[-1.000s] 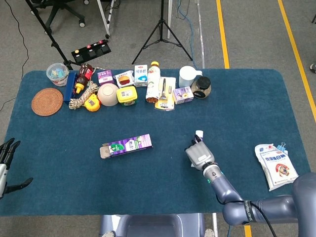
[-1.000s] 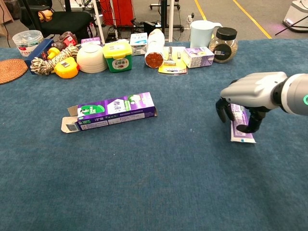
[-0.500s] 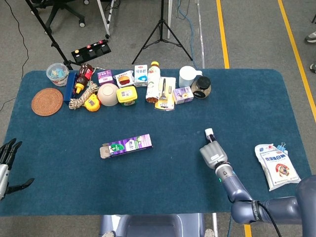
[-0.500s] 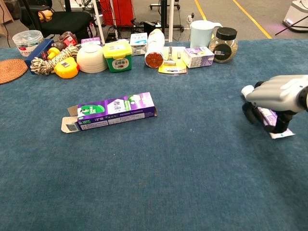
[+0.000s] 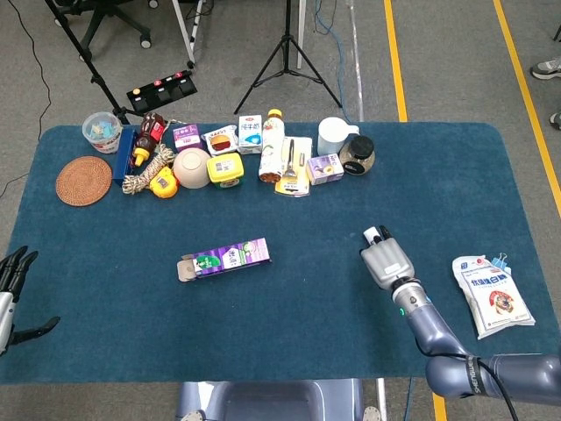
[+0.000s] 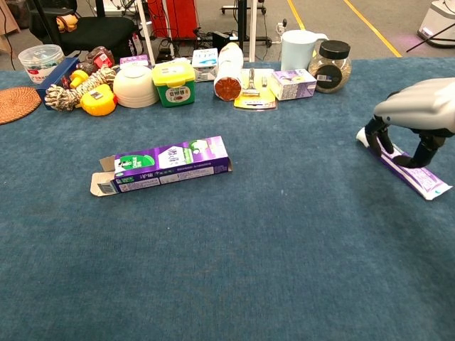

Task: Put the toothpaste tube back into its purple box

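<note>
The purple box (image 5: pixel 226 257) (image 6: pixel 167 163) lies flat on the blue table, left of centre, with its left end flap open. Over at the right, my right hand (image 5: pixel 386 260) (image 6: pixel 416 117) curls its fingers around the toothpaste tube (image 6: pixel 416 172). The tube is purple and white and slants low over the cloth, its white cap (image 5: pixel 375 233) (image 6: pixel 362 136) pointing away from me. I cannot tell whether it touches the table. My left hand (image 5: pixel 12 285) hangs off the table's near left edge, fingers apart and holding nothing.
Along the back edge stands a row of items: a white pitcher (image 5: pixel 333 134), a dark-lidded jar (image 6: pixel 330 65), a bowl (image 6: pixel 135 85), small cartons and a rope. A woven mat (image 5: pixel 83 180) lies far left. A white pouch (image 5: pixel 491 294) lies at the right edge.
My right hand has carried the toothpaste tube to the right, away from the purple box, and the tube has turned to slant cap-away. The left hand and box have not moved.
</note>
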You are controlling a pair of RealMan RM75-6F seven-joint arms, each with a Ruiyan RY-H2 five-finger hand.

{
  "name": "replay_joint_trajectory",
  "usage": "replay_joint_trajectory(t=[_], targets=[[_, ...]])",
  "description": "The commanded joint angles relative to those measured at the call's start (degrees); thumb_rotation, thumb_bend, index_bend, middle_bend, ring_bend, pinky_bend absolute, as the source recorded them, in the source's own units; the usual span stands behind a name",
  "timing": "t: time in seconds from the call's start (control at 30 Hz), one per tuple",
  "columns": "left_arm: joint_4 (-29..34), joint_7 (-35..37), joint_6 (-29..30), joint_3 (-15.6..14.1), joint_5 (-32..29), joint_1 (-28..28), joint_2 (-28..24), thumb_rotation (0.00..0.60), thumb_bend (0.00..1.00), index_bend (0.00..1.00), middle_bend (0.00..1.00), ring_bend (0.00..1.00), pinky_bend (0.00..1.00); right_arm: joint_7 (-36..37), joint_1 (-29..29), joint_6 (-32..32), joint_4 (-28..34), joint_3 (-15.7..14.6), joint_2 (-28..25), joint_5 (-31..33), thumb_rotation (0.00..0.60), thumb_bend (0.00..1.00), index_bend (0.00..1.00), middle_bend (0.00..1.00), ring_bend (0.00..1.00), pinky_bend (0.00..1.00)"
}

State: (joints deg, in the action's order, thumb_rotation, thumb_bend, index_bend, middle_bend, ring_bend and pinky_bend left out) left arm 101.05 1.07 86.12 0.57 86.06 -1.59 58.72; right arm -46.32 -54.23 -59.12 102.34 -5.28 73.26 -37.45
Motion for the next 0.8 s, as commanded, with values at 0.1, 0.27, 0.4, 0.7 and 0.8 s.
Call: replay_joint_trajectory(t=[0.1, 0.27, 0.4, 0.7, 0.8], targets=[[-0.01, -0.09, -0.07, -0.05, 0.11, -0.03, 0.01, 0.600, 0.03, 0.00, 0.00, 0.00, 0.14, -2.11, -1.87, 0.48, -4.35, 3.31, 0.64, 7.37, 0.600, 0.49, 0.40, 0.42, 0.22, 0.05], [0.06, -0.26, -0.37, 0.00, -0.18, -0.14, 0.07, 0.600, 0.03, 0.00, 0.00, 0.00, 0.14, -5.54, -4.15, 1.59, -8.87, 4.74, 3.49, 13.91, 0.600, 0.49, 0.40, 0.42, 0.22, 0.05], [0.05, -0.30, -0.17, 0.15, -0.43, -0.06, 0.13, 0.600, 0.03, 0.00, 0.00, 0.00, 0.14, -7.50, -5.34, 2.45, -12.93, 5.11, 6.06, 17.18, 0.600, 0.49, 0.40, 0.42, 0.22, 0.05], [0.08, -0.61, -0.42, 0.23, -0.75, -0.15, 0.27, 0.600, 0.03, 0.00, 0.00, 0.00, 0.14, -7.76, -5.38, 3.95, -18.73, 5.27, 9.72, 17.75, 0.600, 0.49, 0.40, 0.42, 0.22, 0.05], [0.02, -0.71, -0.62, 0.15, -0.52, -0.29, 0.36, 0.600, 0.03, 0.00, 0.00, 0.00, 0.14, -7.94, -5.44, 4.48, -18.49, 5.49, 10.03, 18.31, 0.600, 0.50, 0.40, 0.42, 0.22, 0.05]])
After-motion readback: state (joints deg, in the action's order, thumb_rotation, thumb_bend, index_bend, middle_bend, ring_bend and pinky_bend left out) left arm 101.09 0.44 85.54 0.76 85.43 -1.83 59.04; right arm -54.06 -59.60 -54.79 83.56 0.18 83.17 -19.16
